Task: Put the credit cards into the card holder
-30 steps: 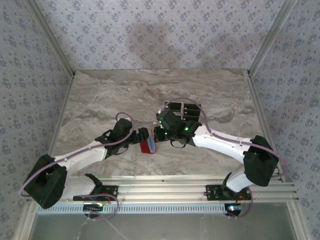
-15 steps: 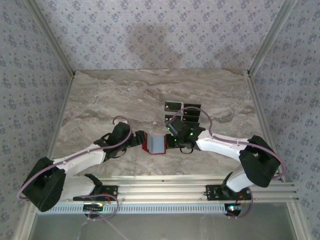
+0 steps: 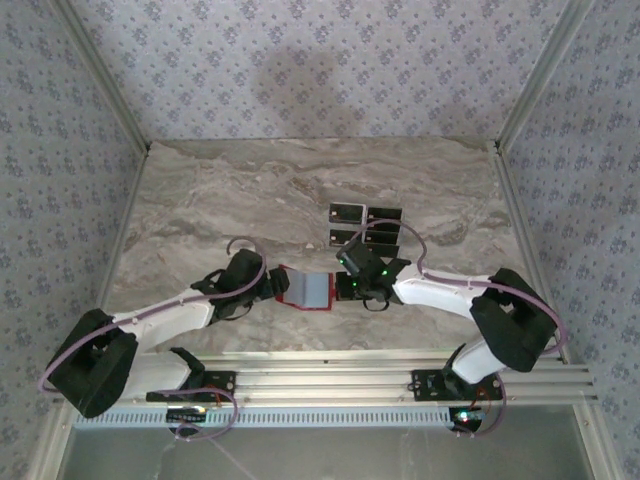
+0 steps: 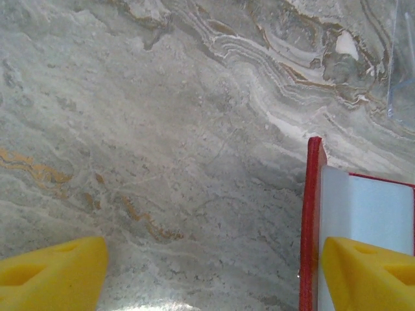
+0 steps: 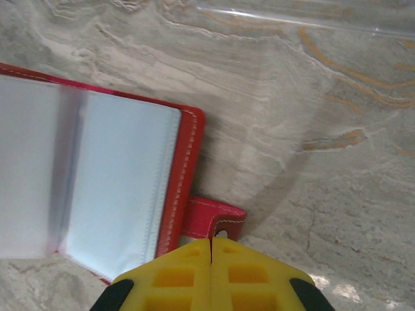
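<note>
Marbled grey-and-tan stone is forming the desk [image 3: 200, 200], with flowered wallpaper [image 3: 320, 70] rising on three sides. Toward the near middle of the desk the card holder [image 3: 305, 288] is lying spread open with its left cover tilted up, its long axis running left to right across the top view. Its pale clear sleeves [image 5: 123, 194] are facing up inside the red cover. Its snap tab [image 5: 214, 219] is pointing toward the right arm. Behind it, just beyond the right wrist, the credit cards [image 3: 365, 222] are lying in a small cluster of rows, long sides also running left to right, some partly hidden by the arm's cable. Both arms are reaching inward from their bases with elbows out wide and forearms low, meeting at the holder from either end. The left end effector [image 4: 207, 265] is sitting at the holder's left end with its yellow fingers [image 4: 52, 272] standing well apart; one of them is lying over the sleeve just inside the red edge, the other over bare stone. The right end effector [image 5: 211, 249] is sitting at the tab end with its fingers pressed together into a single seam, tips just over the tab; whether they are pinching it I cannot tell.
</note>
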